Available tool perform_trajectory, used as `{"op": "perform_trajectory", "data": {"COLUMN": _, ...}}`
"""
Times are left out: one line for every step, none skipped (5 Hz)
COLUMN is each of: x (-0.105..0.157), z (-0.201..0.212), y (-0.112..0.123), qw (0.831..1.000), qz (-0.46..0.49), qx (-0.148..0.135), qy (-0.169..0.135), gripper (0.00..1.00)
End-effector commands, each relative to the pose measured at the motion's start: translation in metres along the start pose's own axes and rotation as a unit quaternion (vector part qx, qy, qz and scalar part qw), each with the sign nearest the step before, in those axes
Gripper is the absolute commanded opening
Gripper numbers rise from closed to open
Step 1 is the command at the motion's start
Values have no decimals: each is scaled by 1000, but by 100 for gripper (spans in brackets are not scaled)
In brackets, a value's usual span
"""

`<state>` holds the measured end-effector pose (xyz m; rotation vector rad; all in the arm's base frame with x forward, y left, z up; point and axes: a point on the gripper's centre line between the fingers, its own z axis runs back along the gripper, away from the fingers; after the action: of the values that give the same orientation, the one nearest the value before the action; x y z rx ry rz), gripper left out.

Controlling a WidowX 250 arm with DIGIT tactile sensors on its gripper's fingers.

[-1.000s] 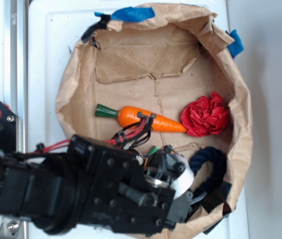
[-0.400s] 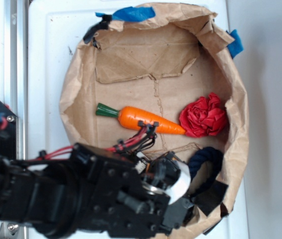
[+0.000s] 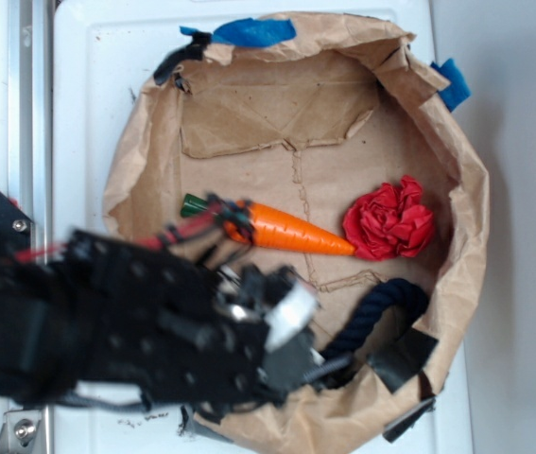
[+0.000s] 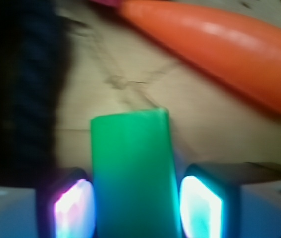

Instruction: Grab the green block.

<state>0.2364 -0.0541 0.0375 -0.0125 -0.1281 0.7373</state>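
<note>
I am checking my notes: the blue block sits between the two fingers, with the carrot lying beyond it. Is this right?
Not quite: the block between the fingers is green, not blue, as the wrist view shows. The carrot does lie beyond it.

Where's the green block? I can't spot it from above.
The arm hides it there. In the wrist view the green block sits between the gripper fingers, with the orange carrot just beyond.

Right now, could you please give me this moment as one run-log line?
tool: astride green block, grip unconfirmed | carrot: beyond block | rope: beside it
</note>
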Motion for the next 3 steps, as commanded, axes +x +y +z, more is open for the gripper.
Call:
{"op": "perform_trajectory", "data": {"x": 10, "z": 0, "y": 14, "qw": 1000, "qz": 0, "qx": -8, "qy": -15, "gripper": 100}}
{"op": "perform_trajectory", "data": {"x": 12, "z": -5, "y": 11, "qw": 1000, "qz": 2, "qx": -5, "qy": -10, "gripper": 100}}
{"op": "perform_trajectory", "data": {"x": 13, "z": -13, "y": 11, "qw": 1000, "qz": -4, "qx": -10, "qy": -4, "gripper": 92}}
